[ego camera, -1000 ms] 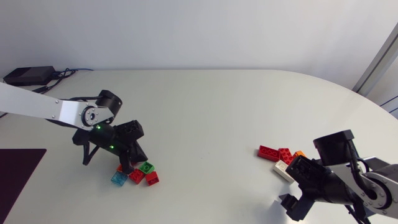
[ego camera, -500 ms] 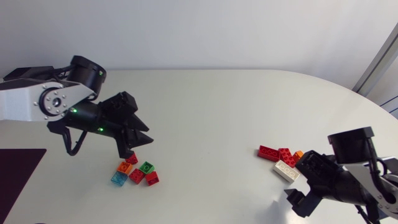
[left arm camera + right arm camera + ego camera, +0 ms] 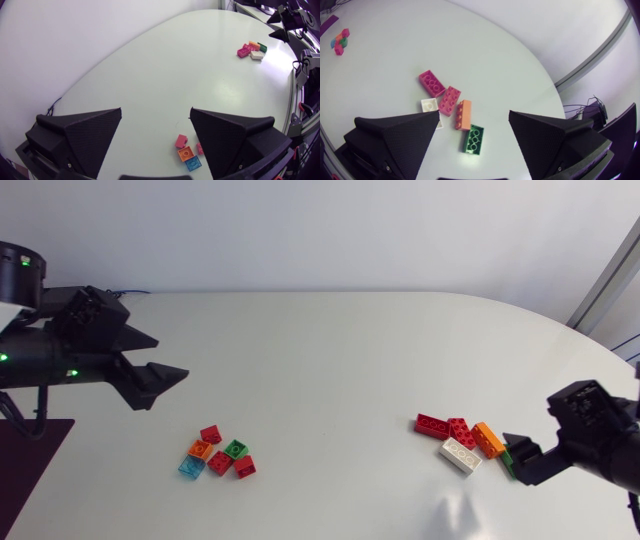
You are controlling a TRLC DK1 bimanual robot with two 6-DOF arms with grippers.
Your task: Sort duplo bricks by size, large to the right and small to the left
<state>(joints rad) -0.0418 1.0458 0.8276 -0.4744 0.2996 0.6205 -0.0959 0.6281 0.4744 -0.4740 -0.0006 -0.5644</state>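
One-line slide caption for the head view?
Small bricks clustered left, large bricks grouped right; left arm and right arm at the table's sides, jaws open and empty.

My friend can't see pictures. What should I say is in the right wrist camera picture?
Five big bricks lie bunched on the table ahead of the robot's open right hand: two red bricks, a white brick, an orange brick and a green brick closest to it. A pile of small bricks sits far across the table.
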